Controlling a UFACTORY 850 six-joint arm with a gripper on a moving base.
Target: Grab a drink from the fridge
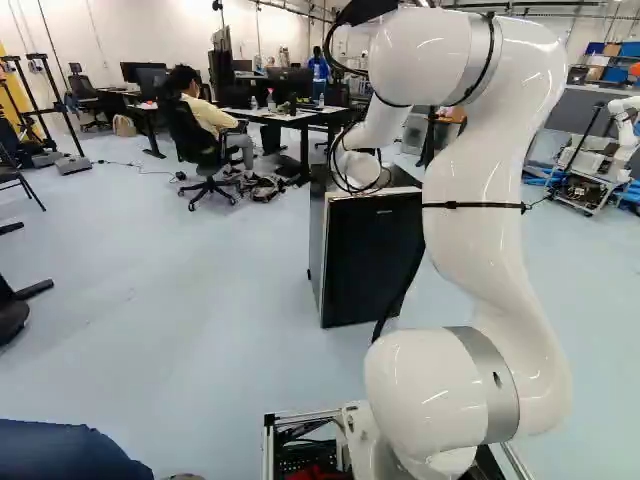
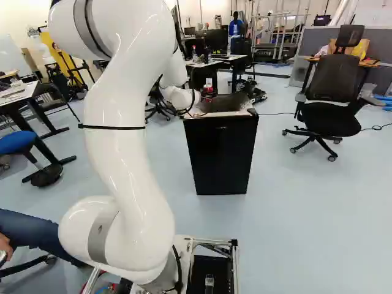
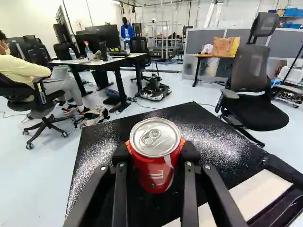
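Observation:
In the right base view my gripper [image 2: 207, 98] is over the top of the small black fridge [image 2: 222, 153], partly hidden by the wrist and cables. The wrist view shows the gripper [image 3: 155, 155] with both fingers against a red can [image 3: 154, 165], one on each side. The can is upright, its silver lid facing up, with the fridge's black top [image 3: 213, 137] behind and around it. Whether the can touches that top, I cannot tell. The fridge door [image 1: 372, 260] looks closed in the left base view.
Past the fridge stand a black desk [image 1: 300, 117] with monitors and bottles, and a seated person. An empty office chair [image 2: 334, 101] is to the fridge's right. Close by at the left of the right base view are a person's leg and a blue stool [image 2: 17, 142]. Another robot [image 1: 622, 135] stands far right.

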